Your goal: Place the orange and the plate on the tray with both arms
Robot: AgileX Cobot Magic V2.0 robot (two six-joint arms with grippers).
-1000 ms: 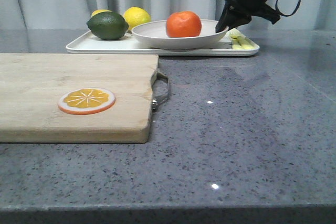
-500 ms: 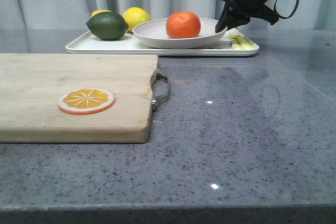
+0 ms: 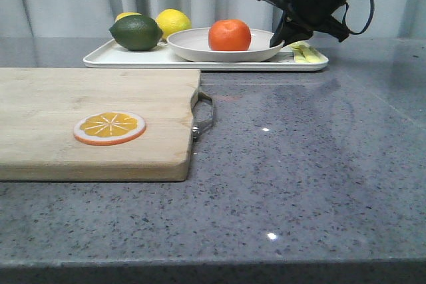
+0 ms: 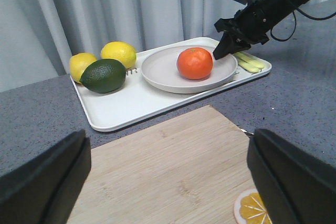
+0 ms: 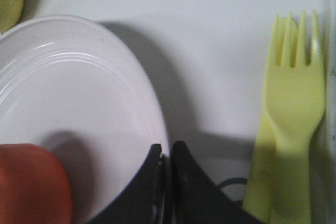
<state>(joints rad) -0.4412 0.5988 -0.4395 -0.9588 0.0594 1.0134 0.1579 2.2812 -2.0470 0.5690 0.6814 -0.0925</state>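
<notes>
Front view shows the round bright-orange fruit sitting in the wide shallow off-white plate, which lies on the flat rectangular white tray at the far side of the grey stone table. The black right gripper is at the plate's right rim; in the right wrist view its fingers are pressed nearly together on that rim, so it appears to be pinching the plate. I judge the placing step nearly finished: the next move calls for opening the fingers and lifting clear without dragging the plate or touching the pale yellow plastic fork beside it. The left gripper stands spread wide above the wooden cutting board, holding nothing. Whether the plate rests fully flat is hard to tell.
</notes>
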